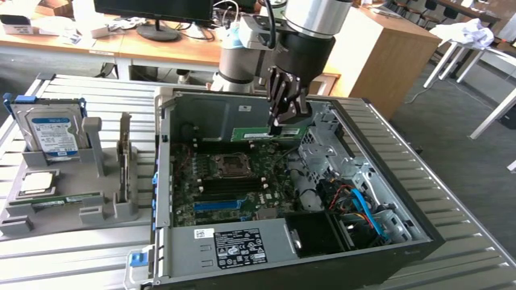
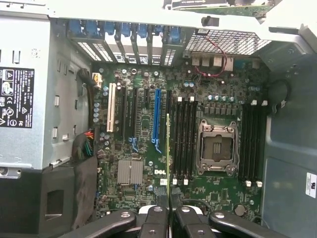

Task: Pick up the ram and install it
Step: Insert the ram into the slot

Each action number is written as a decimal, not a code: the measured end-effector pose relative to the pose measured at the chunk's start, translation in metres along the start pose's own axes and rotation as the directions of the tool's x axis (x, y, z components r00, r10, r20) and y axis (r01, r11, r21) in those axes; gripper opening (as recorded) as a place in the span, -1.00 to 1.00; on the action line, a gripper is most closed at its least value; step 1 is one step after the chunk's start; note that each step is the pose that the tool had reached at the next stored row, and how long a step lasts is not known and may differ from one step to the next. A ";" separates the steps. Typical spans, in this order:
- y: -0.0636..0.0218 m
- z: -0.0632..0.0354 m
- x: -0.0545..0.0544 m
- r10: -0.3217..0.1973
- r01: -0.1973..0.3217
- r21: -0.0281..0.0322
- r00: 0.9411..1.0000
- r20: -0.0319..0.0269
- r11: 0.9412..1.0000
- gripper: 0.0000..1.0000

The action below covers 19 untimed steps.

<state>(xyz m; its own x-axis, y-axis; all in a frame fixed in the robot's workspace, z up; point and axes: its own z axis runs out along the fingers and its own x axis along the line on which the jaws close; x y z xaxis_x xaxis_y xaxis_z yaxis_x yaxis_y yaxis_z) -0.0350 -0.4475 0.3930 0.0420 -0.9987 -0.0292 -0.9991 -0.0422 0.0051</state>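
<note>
Gripper, jaws clamped on the ram, hangs over the open computer case; the stick's gripped end is hidden.

The ram, a long thin green board, hung level and on edge, pinched in the jaws above the motherboard of the open case, near its dark memory slots.

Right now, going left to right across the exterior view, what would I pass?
hard drive → gripper shut on the ram → blue cable → white table leg
</note>
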 end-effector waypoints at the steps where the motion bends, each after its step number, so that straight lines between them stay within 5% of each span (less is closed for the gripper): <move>1: 0.0000 0.0002 0.000 0.000 0.000 0.000 1.000 0.000 1.000 -0.74; 15: 0.0000 0.0036 0.000 0.000 0.000 0.000 1.000 0.000 1.000 -0.74; 17: -0.0001 0.0187 0.001 0.000 0.000 0.000 1.000 0.000 1.000 -0.74; 19: -0.0001 0.0190 0.001 0.000 0.000 0.000 1.000 0.000 1.000 -0.74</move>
<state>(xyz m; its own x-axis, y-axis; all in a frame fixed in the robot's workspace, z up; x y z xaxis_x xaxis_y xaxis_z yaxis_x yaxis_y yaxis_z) -0.0350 -0.4475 0.3740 0.0421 -0.9987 -0.0292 -0.9991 -0.0422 0.0051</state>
